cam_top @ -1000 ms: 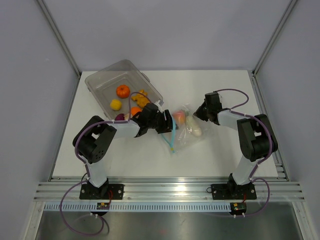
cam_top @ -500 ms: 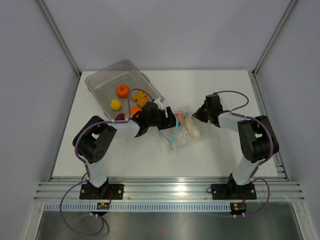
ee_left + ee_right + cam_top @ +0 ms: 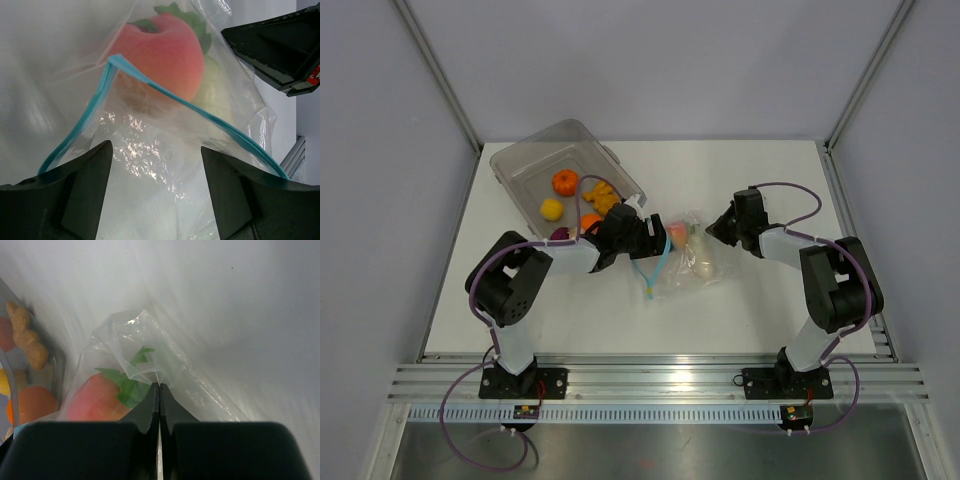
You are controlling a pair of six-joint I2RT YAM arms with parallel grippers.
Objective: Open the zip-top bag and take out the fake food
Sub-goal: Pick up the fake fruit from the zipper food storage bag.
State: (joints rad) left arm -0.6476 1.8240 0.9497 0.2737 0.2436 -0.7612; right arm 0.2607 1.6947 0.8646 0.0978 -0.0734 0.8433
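Where the desk [image 3: 770, 180] is bare at its middle, the zip-top bag [image 3: 688, 268] lies crumpled on its side, between the two arms. Its light-blue zip strip [image 3: 150, 85] gapes in a loop at the left end, so the mouth stands open. Fake food is inside: a peach [image 3: 160, 55] with green leaves sits just behind the strip, and a pale whitish piece [image 3: 705, 266] lies beside it, deeper in the bag.

The left pincer [image 3: 156, 186] is at the mouth with its jaws spread wide and nothing clamped; clear film and the zip strip lie between them. The right pincer [image 3: 159, 395] is pressed closed on a fold of the bag's plastic at the opposite end, near the peach's leaves.

Just left of the bag, a clear rigid tub [image 3: 520, 165] lies at an angle on the desk. It holds more toys: an orange pumpkin [image 3: 565, 182], a yellow piece [image 3: 552, 208], a lumpy orange-yellow piece [image 3: 603, 196] and a purple piece [image 3: 560, 234], partly hidden by the left arm.
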